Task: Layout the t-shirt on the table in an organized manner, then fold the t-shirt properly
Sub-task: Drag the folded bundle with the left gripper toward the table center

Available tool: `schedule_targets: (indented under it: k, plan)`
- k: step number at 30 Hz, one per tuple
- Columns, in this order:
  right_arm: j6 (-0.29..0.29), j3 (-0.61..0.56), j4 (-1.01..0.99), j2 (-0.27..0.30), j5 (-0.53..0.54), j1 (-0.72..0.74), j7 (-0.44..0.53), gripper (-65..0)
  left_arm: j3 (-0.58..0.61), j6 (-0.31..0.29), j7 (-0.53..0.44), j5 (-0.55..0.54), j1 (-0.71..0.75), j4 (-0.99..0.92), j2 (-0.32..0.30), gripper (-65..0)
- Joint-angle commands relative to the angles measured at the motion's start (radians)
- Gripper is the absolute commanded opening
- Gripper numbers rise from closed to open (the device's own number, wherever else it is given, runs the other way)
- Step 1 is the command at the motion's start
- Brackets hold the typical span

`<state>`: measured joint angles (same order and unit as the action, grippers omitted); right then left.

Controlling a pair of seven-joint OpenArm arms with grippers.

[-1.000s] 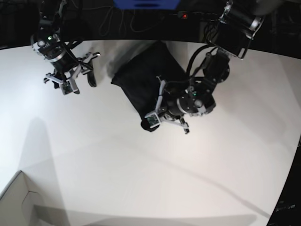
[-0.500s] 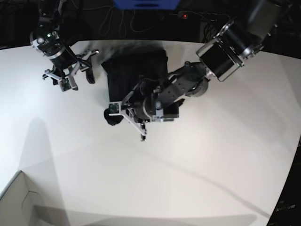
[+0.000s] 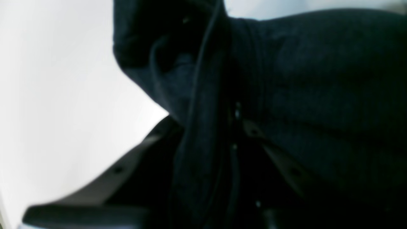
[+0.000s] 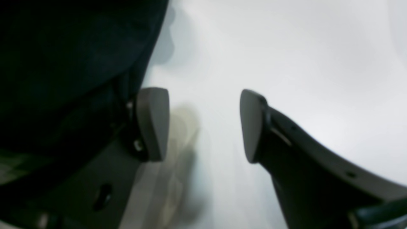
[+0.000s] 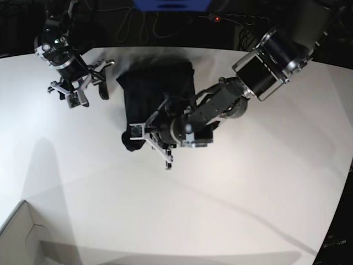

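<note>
So the plain black thin-fabric t-shirt sits folded up in a compact, roughly rectangular bundle near the far edge of the big white matte table. The left gripper is reaching across over the bundle's near corner. Its wrist camera is basically full of dark cloth, with a fold draped between its fingers, but it's too dark and blurry to tell how far the jaws are apart or whether they've actually got a grip. The right gripper hangs above bare tabletop just beside the shirt's edge, jaws spread wide with nothing between them, only white surface between its pads.
</note>
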<state>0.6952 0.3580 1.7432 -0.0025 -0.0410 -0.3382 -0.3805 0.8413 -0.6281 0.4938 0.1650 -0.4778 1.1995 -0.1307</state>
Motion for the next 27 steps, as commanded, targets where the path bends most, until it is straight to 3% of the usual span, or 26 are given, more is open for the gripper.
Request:
schedule_targets:
  k: [1,6,9,14,21,27]
  plan:
    - [0.003,0.002,0.021,0.003,0.017,0.004,0.028,-29.5,-0.006,0.014,-0.017,0.014,-0.029,0.016,0.007,-54.6]
    - [0.003,0.002,0.021,0.003,0.017,0.004,0.028,-29.5,-0.007,0.007,-0.017,0.164,-0.023,0.055,0.012,-50.6]
    - [0.003,0.002,0.021,0.003,0.017,0.004,0.028,-29.5,-0.007,0.007,-0.016,0.238,-0.019,0.090,0.013,-43.2]
    - [0.003,0.000,0.021,0.003,0.017,0.004,0.028,-29.5,-0.009,0.006,-0.016,0.252,-0.014,0.130,0.010,-32.5]
    - [0.003,0.000,0.021,0.003,0.017,0.004,0.030,-29.5,-0.015,0.006,-0.016,0.256,-0.015,0.191,0.004,-32.4]
    - [0.003,-0.001,0.021,0.003,0.017,0.004,0.030,-29.5,-0.291,0.004,-0.016,0.249,0.046,0.248,0.001,-32.4]
